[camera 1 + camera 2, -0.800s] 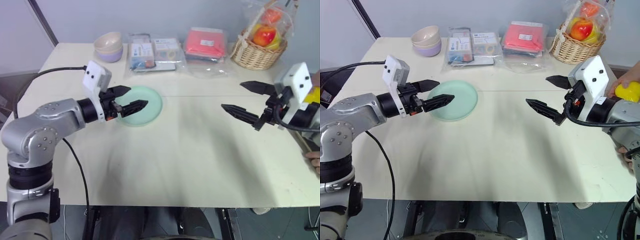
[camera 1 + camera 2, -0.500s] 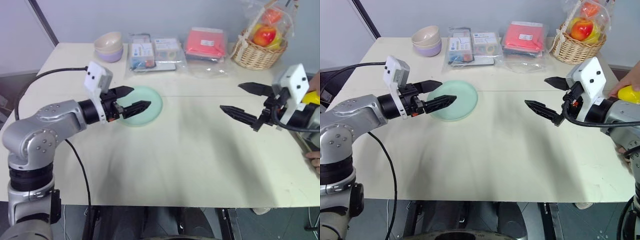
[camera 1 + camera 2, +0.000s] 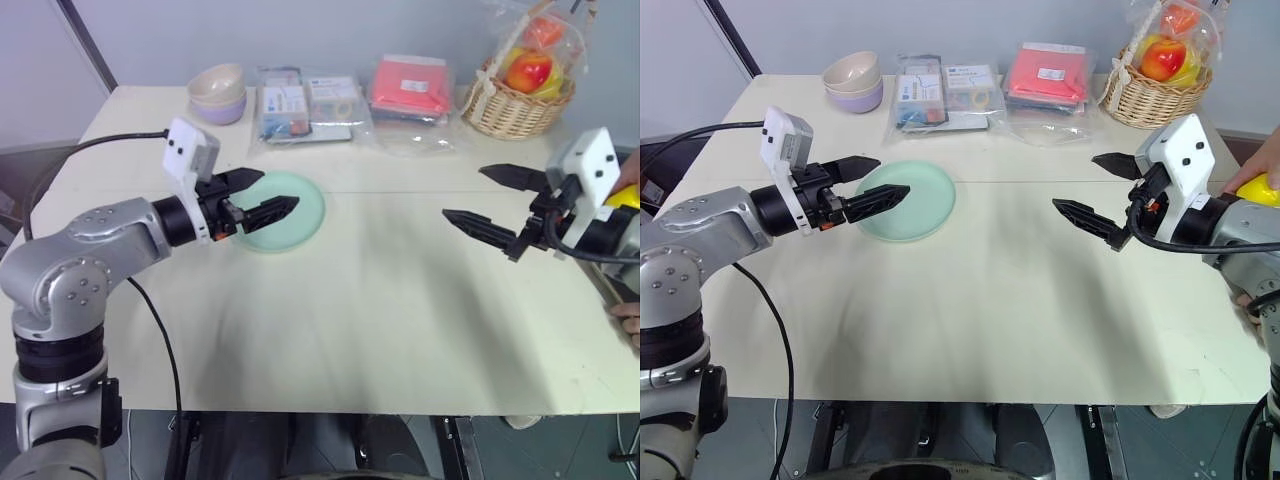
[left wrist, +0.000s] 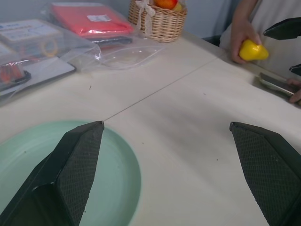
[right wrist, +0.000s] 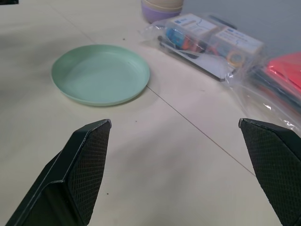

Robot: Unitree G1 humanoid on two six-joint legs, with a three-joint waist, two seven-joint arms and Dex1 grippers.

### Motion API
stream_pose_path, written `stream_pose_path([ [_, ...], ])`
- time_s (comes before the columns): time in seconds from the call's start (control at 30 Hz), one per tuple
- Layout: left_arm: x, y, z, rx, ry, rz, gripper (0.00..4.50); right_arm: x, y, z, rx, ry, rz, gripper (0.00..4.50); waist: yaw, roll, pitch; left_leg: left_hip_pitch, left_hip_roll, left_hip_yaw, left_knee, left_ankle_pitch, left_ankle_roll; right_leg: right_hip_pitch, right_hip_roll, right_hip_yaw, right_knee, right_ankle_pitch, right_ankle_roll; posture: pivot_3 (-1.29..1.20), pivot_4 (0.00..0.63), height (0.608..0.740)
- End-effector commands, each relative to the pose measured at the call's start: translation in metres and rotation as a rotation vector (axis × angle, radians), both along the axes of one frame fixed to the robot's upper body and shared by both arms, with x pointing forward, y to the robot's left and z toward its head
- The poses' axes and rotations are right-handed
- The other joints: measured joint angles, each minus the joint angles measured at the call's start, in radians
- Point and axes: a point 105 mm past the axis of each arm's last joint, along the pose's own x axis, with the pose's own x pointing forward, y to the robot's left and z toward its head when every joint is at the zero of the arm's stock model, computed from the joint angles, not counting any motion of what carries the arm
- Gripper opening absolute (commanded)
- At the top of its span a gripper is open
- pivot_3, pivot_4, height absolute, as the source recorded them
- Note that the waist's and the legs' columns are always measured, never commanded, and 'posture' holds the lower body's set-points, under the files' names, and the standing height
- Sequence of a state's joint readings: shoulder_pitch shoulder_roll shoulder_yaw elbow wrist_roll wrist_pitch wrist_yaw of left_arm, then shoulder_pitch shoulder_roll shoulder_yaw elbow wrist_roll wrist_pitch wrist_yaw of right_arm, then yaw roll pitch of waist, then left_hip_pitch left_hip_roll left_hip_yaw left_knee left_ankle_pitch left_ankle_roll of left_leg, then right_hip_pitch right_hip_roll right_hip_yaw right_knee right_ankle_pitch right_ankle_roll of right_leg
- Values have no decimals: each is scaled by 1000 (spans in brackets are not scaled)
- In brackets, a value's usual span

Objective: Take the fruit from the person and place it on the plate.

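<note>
A person's hand holds the yellow fruit at the table's right edge, just behind my right arm; the same fruit appears in the left wrist view. My right gripper is open and empty. It points toward the table's middle, away from the fruit. The mint-green plate lies left of centre and has nothing on it. My left gripper hovers open over the plate's near-left rim, holding nothing. The plate also lies ahead of the right wrist camera.
Along the far edge stand stacked bowls, clear plastic packets, a red packet and a wicker basket of wrapped fruit. A second hand of the person rests at the right edge. A black cable hangs from my left arm.
Almost nothing has changed. Both open grippers have wavered only slightly, and the person's hand still holds the fruit at the right edge.
</note>
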State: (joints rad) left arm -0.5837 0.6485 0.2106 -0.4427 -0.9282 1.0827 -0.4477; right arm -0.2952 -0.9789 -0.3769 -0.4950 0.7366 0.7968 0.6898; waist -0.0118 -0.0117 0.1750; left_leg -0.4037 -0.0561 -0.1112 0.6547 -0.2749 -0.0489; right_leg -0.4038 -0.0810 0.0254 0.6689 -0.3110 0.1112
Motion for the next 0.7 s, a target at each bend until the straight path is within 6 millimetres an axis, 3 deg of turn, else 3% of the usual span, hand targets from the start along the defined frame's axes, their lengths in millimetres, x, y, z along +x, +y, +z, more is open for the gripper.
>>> stream_pose_path([
  [0.03, -4, -1, 12, -6, -56, -10, 4500, -2, 0, 6, -2, -41, 3, 4447, 0, 0, 0, 0, 0, 0, 0, 0, 0, 0, 0, 0, 0, 0, 0, 0, 150, 740],
  [0.7, -1, -1, 12, -5, -48, -7, 4500, -7, -3, 5, -6, -36, -11, 4447, 0, 0, 0, 0, 0, 0, 0, 0, 0, 0, 0, 0, 0, 0, 0, 0, 150, 740],
])
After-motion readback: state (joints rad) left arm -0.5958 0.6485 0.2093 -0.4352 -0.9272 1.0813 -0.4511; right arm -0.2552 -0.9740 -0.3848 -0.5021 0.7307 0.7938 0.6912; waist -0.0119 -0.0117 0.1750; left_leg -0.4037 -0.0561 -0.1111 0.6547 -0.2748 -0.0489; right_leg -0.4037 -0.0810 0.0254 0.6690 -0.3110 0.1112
